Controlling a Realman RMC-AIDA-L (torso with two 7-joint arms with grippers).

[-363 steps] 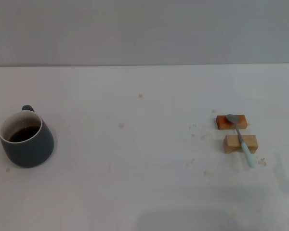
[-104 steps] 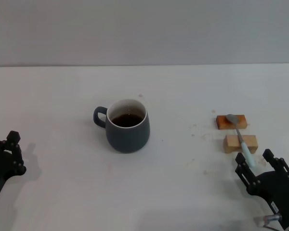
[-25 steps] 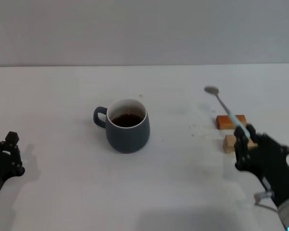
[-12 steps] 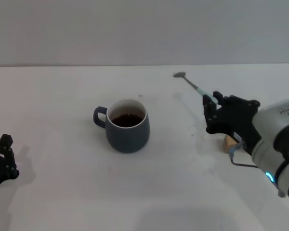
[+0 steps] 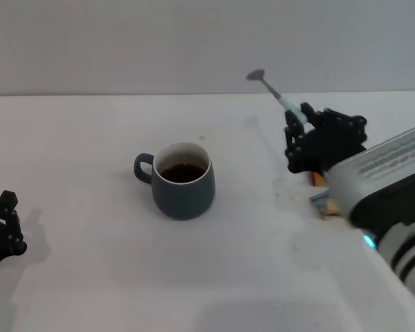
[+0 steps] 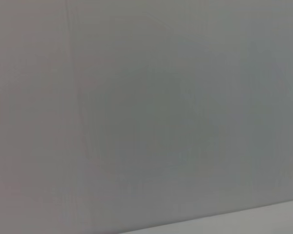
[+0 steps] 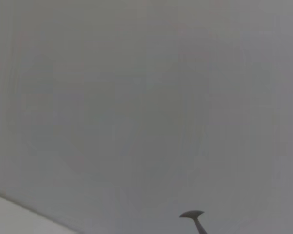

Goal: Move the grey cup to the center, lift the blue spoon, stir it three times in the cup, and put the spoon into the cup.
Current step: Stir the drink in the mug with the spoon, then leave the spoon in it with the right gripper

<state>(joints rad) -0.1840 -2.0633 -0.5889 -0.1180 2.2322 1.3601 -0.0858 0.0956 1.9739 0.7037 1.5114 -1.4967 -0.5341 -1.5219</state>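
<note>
The grey cup (image 5: 183,181) stands at the middle of the table with dark liquid inside, its handle toward the left. My right gripper (image 5: 299,128) is shut on the blue spoon (image 5: 275,93) and holds it raised to the right of the cup, handle in the fingers, metal bowl pointing up and to the left. The spoon's bowl also shows in the right wrist view (image 7: 192,215). My left gripper (image 5: 5,227) rests low at the left edge of the table, away from the cup.
An orange block (image 5: 317,178) and a pale wooden block (image 5: 328,206) lie on the table right of the cup, mostly hidden behind my right arm. The white table (image 5: 90,138) ends at a grey wall behind.
My right gripper has lifted the spoon higher and tipped its bowl upward, above the table's far edge line. The cup has moved from the left side of the table to the middle, and the left arm has moved too.
</note>
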